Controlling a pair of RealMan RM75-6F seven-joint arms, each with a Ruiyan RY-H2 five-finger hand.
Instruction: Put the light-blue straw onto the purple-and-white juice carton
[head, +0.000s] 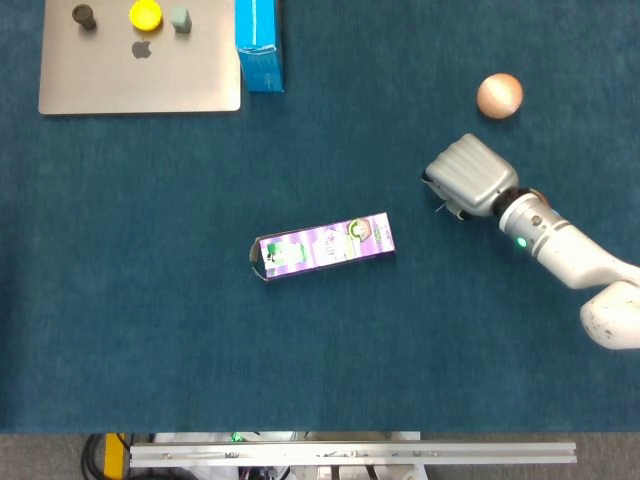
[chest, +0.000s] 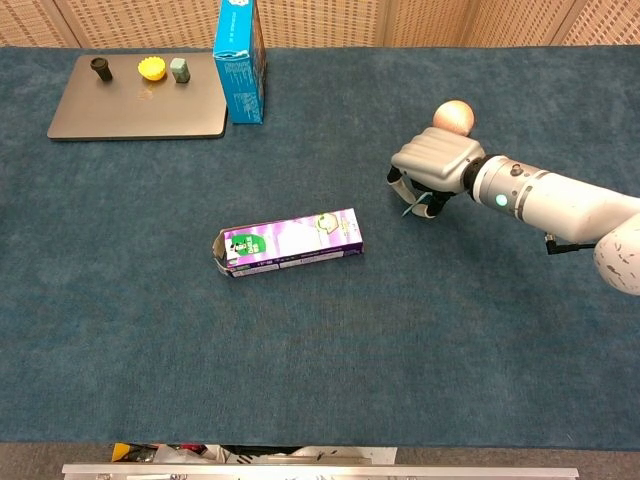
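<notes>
The purple-and-white juice carton (head: 323, 246) (chest: 288, 241) lies on its side in the middle of the blue cloth. My right hand (head: 465, 178) (chest: 432, 163) hovers palm down to the carton's right, fingers curled toward the cloth. The light-blue straw (chest: 414, 207) (head: 441, 208) shows between the fingertips, its tip poking out past them, low on the cloth. The hand's back hides whether the fingers pinch the straw. My left hand appears in neither view.
A peach-coloured ball (head: 499, 96) (chest: 454, 115) sits just behind the right hand. At the far left a closed laptop (head: 139, 75) (chest: 135, 108) carries small objects, with a blue box (head: 258, 45) (chest: 239, 66) standing beside it.
</notes>
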